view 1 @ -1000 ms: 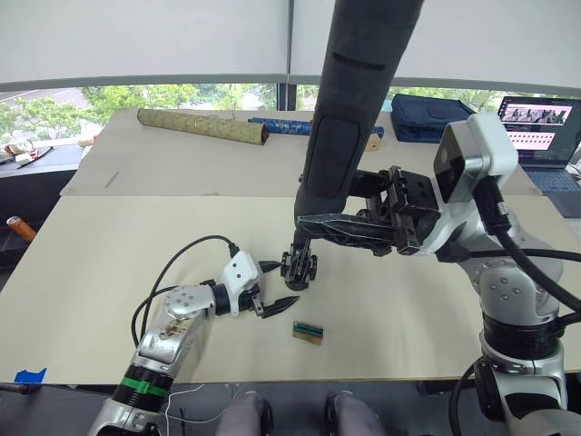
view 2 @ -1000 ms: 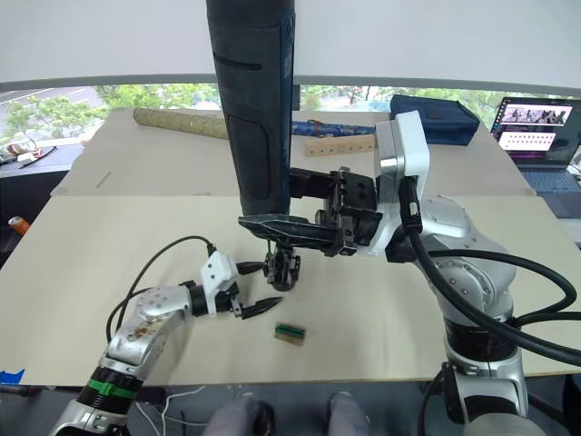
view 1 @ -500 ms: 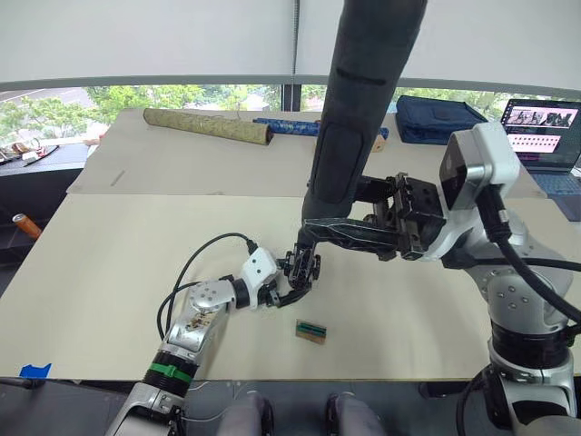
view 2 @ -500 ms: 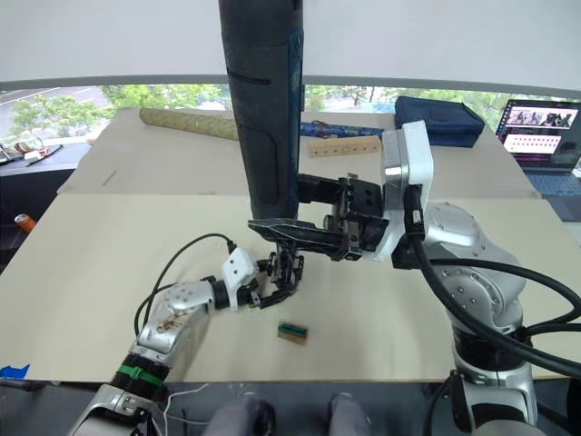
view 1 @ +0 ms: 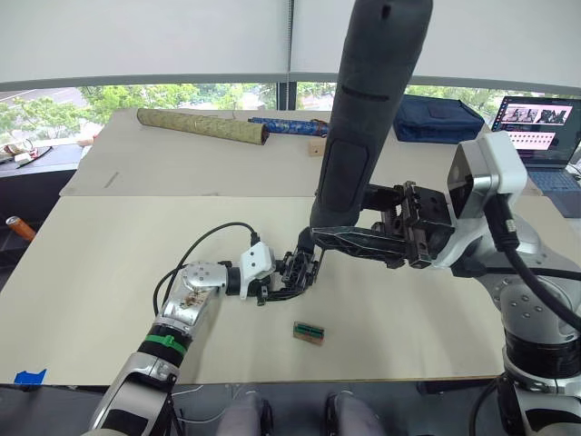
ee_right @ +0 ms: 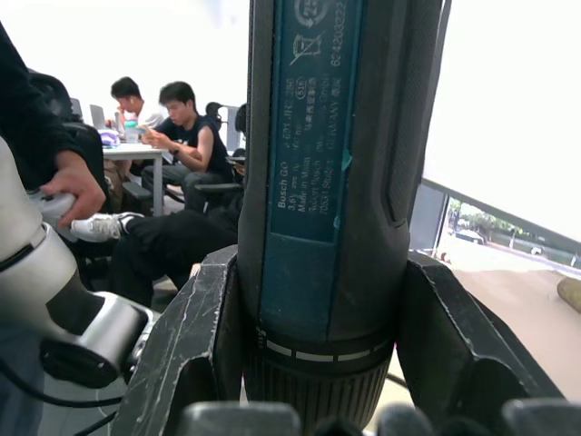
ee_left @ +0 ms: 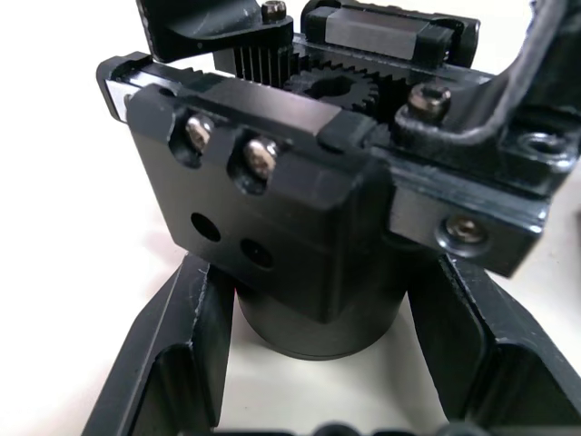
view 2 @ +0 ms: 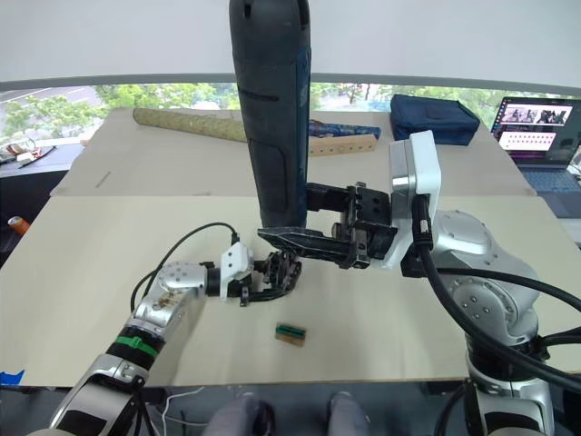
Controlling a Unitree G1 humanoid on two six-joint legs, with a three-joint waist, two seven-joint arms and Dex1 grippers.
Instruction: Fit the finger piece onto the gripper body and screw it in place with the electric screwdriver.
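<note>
The gripper body point(view 1: 303, 269) is a black block that stands mid-table on its round base point(ee_left: 318, 318). My left gripper point(view 1: 283, 289) lies low on the table and is shut on it, with one finger point(ee_left: 172, 363) pressed against each side of the base. Two screw heads point(ee_left: 227, 145) show on the block's face, with a gear above them. My right gripper point(view 1: 329, 238) is shut on the electric screwdriver point(view 2: 275, 109). It holds the screwdriver upright, with the lower end just over the gripper body. I cannot tell the finger piece apart from the body.
A small green-and-brown block point(view 1: 309, 331) lies near the table's front edge. At the back are a patterned roll point(view 1: 201, 125), a wooden strip point(view 2: 340, 145), a dark blue bag point(view 1: 436, 118) and a laptop point(view 1: 543, 123). Seated people point(ee_right: 172, 127) show in the right wrist view.
My left gripper has slid right from open table up to the gripper body, and its fingers now grip the round base. The right arm and screwdriver have shifted slightly right.
</note>
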